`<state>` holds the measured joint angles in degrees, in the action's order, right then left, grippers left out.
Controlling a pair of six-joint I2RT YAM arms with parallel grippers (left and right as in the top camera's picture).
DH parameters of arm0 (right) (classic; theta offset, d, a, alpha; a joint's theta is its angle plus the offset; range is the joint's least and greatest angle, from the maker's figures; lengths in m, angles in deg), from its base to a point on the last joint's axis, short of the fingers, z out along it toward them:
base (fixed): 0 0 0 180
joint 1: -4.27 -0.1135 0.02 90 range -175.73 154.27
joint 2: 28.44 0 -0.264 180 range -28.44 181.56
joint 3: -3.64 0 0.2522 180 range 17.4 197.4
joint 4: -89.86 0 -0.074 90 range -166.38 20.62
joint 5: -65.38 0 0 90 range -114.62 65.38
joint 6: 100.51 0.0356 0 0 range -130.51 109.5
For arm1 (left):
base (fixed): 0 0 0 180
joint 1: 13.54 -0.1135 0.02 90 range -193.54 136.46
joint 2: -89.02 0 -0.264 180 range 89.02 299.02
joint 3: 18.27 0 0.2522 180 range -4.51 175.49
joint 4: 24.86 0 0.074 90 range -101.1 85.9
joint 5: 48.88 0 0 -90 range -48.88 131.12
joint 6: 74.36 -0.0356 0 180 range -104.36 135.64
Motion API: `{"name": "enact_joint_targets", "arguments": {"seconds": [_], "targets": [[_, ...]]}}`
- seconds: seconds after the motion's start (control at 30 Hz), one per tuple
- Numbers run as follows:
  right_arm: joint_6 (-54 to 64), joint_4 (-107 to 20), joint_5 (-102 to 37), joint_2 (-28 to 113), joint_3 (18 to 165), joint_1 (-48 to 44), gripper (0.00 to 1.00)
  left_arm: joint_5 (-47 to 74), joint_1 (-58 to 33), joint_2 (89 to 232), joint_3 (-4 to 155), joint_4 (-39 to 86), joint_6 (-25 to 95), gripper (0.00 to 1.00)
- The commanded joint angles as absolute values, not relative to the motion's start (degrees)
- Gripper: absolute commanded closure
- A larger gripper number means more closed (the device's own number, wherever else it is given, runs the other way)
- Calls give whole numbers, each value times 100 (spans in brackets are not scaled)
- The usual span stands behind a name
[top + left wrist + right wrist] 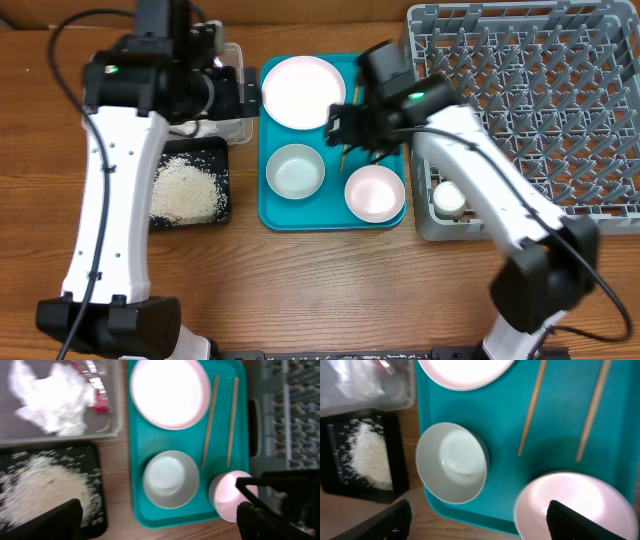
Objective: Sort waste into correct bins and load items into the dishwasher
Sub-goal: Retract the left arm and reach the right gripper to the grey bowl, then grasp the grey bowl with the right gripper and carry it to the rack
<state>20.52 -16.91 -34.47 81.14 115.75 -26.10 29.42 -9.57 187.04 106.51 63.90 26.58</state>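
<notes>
A brown wooden table [330, 290] with a reddish tone and fine grain running left to right fills the overhead view to every edge, so nothing of the room beyond it shows. Its top is smooth and matte, lit evenly from above, with only soft, short shadows on the wood. The wood looks darker along the far edge.

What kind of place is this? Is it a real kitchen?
Probably not a real kitchen; more likely a robot practice table. Two robot arms reach over a wooden table holding a grey dish rack and a teal tray with a white plate.
</notes>
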Motion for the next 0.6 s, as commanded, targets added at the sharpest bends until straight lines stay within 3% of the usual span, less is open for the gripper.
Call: {"name": "enact_joint_targets", "arguments": {"seconds": [0.0, 0.17, 0.57], "targets": [[2697, -1783, -3018, 8402, 11597, -2756, 18, 3348, -1091, 18728, 10680, 6524, 2654, 0], [2727, -2004, -3112, 8957, 11597, -2839, 30, 3814, -1412, 18715, 10680, 6408, 3417, 0], [2730, -2286, -3233, 9611, 11597, -2944, 67, 3814, -1688, 18715, 10677, 6401, 3410, 0]]}}
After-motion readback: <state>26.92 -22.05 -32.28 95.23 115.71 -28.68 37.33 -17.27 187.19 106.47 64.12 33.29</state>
